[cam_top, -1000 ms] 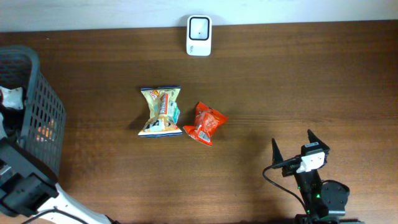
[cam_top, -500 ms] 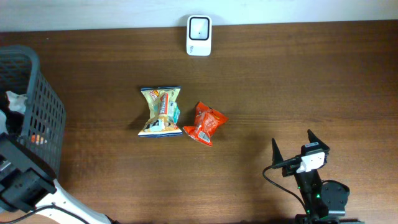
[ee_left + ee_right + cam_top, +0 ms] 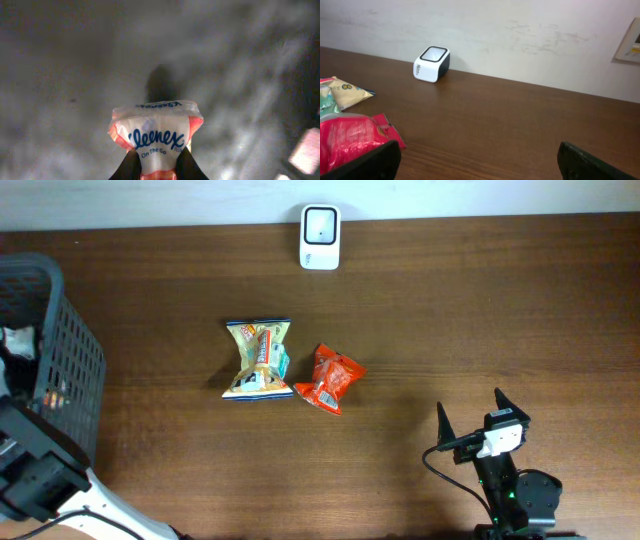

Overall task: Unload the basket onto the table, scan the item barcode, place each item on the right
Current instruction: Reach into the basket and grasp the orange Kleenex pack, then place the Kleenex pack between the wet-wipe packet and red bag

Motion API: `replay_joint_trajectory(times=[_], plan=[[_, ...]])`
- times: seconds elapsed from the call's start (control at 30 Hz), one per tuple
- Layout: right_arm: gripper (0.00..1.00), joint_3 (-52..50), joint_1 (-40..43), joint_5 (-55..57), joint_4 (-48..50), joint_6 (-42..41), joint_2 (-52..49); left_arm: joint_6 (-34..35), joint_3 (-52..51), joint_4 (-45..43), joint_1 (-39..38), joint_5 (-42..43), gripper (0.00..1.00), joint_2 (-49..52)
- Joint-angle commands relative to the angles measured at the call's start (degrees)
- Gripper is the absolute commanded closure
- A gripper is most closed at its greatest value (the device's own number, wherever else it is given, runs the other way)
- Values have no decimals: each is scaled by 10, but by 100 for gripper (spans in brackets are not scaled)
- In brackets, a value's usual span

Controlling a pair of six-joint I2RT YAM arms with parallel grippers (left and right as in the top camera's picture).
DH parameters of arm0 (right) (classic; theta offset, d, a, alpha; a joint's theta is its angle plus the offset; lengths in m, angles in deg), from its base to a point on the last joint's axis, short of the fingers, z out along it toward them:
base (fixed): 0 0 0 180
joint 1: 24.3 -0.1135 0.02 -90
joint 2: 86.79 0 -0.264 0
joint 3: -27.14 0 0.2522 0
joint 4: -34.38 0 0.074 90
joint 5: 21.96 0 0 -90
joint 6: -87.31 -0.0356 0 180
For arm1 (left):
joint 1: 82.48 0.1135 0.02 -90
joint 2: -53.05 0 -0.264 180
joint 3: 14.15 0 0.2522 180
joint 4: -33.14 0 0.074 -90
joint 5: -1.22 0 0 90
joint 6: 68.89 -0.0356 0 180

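Note:
In the left wrist view my left gripper (image 3: 158, 159) is shut on a white and orange Kleenex tissue pack (image 3: 156, 131), with both dark fingers (image 3: 131, 167) pinching its lower end. No barcode shows on the face turned to the camera. Overhead, that arm reaches into the dark basket (image 3: 72, 352) at the left edge. The white scanner (image 3: 320, 224) stands at the table's far edge, also seen as a white scanner (image 3: 432, 63) from the right wrist. My right gripper (image 3: 470, 406) stays open near the front right, nothing between its fingers (image 3: 370, 161).
A yellow snack bag (image 3: 258, 359) and a red snack bag (image 3: 328, 378) lie side by side mid-table. The red bag (image 3: 350, 140) is well to the left of my right gripper's left finger. A wall runs behind the scanner.
My left gripper has gone from wide open to shut on the tissue pack inside the basket. The right arm and the bags on the table have not moved.

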Motion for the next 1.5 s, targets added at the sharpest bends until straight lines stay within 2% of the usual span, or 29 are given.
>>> replay_joint_trajectory(times=[0.0, 0.13, 0.23, 0.37, 0.47, 0.67, 0.87, 1.1, 1.2, 1.37, 1.4, 1.47], plan=[[1, -3, -1, 3, -3, 3, 4, 117, 82, 22, 1, -2, 100, -106], [1, -3, -1, 3, -3, 3, 4, 193, 119, 30, -3, 31, 100, -200], [1, -3, -1, 3, -3, 3, 4, 198, 129, 28, -18, 93, 99, -278], [1, -3, -1, 3, -3, 3, 4, 226, 129, 35, -91, 183, 98, -363], [1, -3, -1, 3, -3, 3, 4, 226, 127, 76, -189, 193, 97, -368], [1, -3, -1, 3, -3, 3, 4, 226, 63, 77, -373, 188, 98, -323], [2, -3, -1, 3, -3, 3, 4, 226, -8, -4, -523, 162, 100, -199], [1, -3, -1, 3, -3, 3, 4, 241, -8, -61, -601, 118, 100, -60], [1, -3, -1, 3, -3, 3, 4, 241, -8, -62, -617, 104, 91, -19], [1, -3, -1, 3, -3, 3, 4, 241, -8, -62, -624, 102, 83, 7], [1, -3, -1, 3, -3, 3, 4, 241, -8, -62, -624, 102, 79, 7], [1, -3, -1, 3, -3, 3, 4, 241, -8, -62, -624, 102, 63, 7]])
